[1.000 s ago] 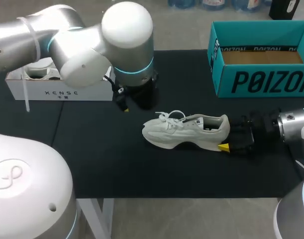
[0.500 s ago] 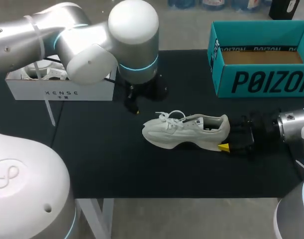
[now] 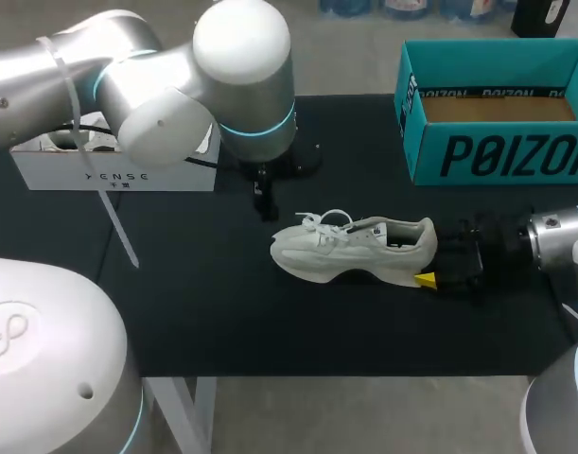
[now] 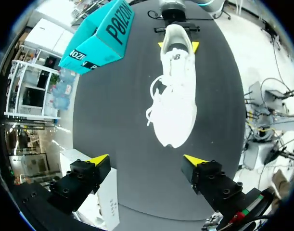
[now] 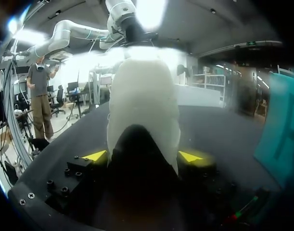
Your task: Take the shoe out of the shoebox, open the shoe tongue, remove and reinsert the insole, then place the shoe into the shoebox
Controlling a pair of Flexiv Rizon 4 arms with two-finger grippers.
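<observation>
Resting near the middle of the black bench: one white shoe, laces loose, toe toward the left arm, outside the shoebox. Teal shoebox: open, stood at the far right corner, apart from the shoe. Right gripper: fingers sat either side of the heel and appeared clamped on it, though contact was hard to confirm. Left gripper: fingers wide apart, held nothing, hung above the bench beyond the toe. White box: far left.

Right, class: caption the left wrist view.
Open left fingers face the white shoe toe-on; right fingers grip its heel.
</observation>
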